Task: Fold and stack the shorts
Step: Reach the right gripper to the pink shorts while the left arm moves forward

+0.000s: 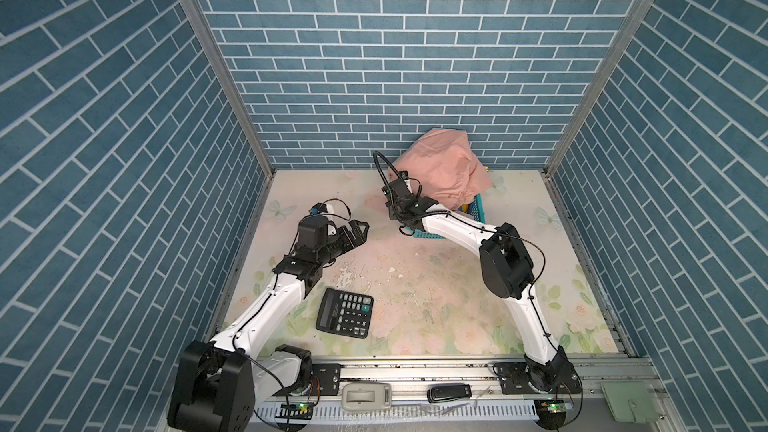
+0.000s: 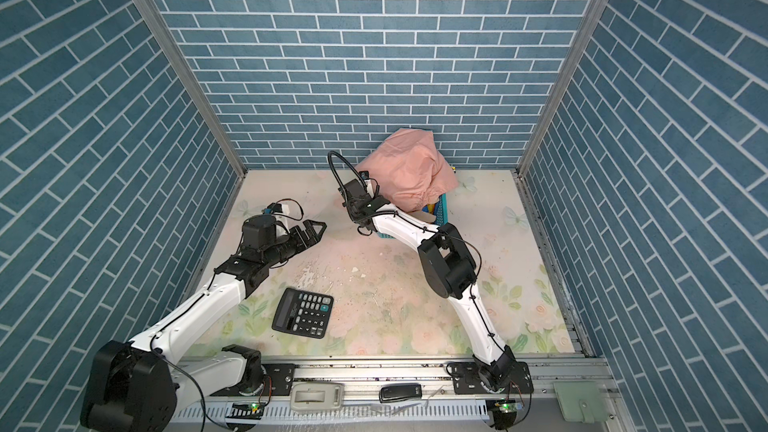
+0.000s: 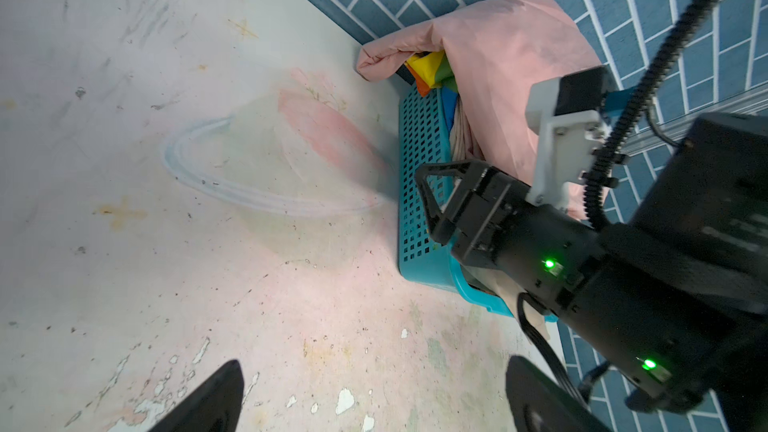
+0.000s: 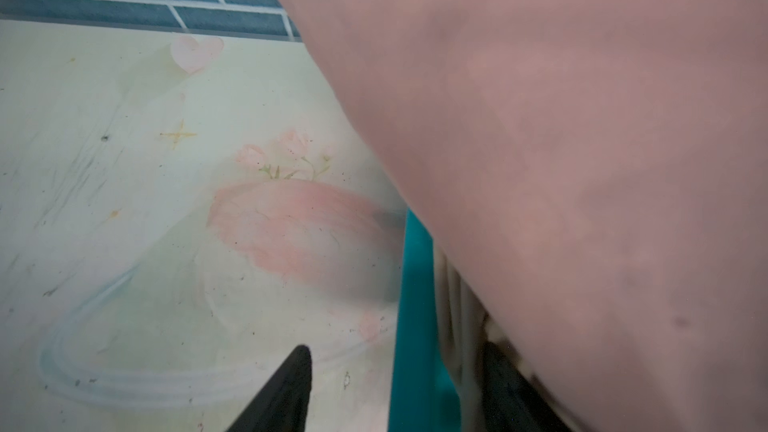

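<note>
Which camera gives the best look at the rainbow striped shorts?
Left wrist view: the rainbow shorts peek out from under the pink shorts in the teal basket. Both top views show only a sliver of colour at the basket's edge; the right wrist view shows none.

- The surface (image 1: 415, 284) is pale with a faded floral print, and it is scuffed and chipped near its middle.
- A teal mesh basket (image 1: 428, 235) stands on it toward the back, right of the middle.
- A black calculator (image 1: 345, 312) lies flat toward the front left, well apart from the basket.
</note>
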